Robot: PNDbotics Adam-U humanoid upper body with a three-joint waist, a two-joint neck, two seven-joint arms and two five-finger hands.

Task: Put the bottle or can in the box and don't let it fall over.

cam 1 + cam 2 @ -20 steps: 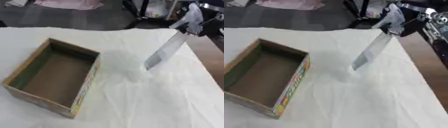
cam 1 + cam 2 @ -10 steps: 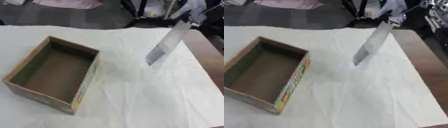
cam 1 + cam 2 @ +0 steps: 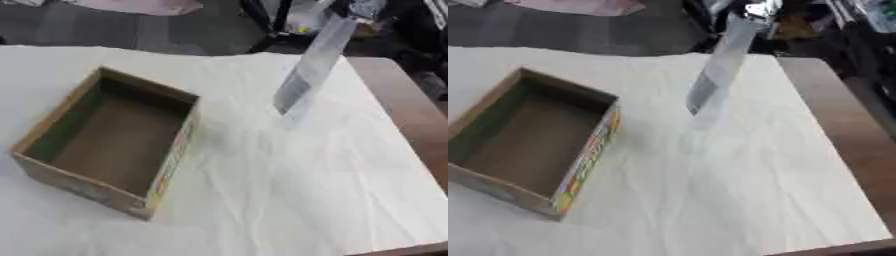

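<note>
Bottle (image 3: 311, 67) is a long clear one with a pale label, tilted, neck up toward the far right and base lower left, held in the air over the white cloth (image 3: 289, 190) covering the bench (image 3: 411, 125). It's right of the box (image 3: 109, 142) and well apart from it, not inside. Right hand (image 3: 756, 7) shows only as a blurred pale-and-dark patch at the bottle's top end by the upper edge; it's at the neck, but can't tell how the fingers sit or whether they're curled round it. Box is open-topped cardboard, brown inside with a coloured strip down its right outer wall, sitting skewed on the cloth at left, nothing in it. Left hand doesn't show in either view. Bare brown bench top runs along the right side past the cloth edge.
</note>
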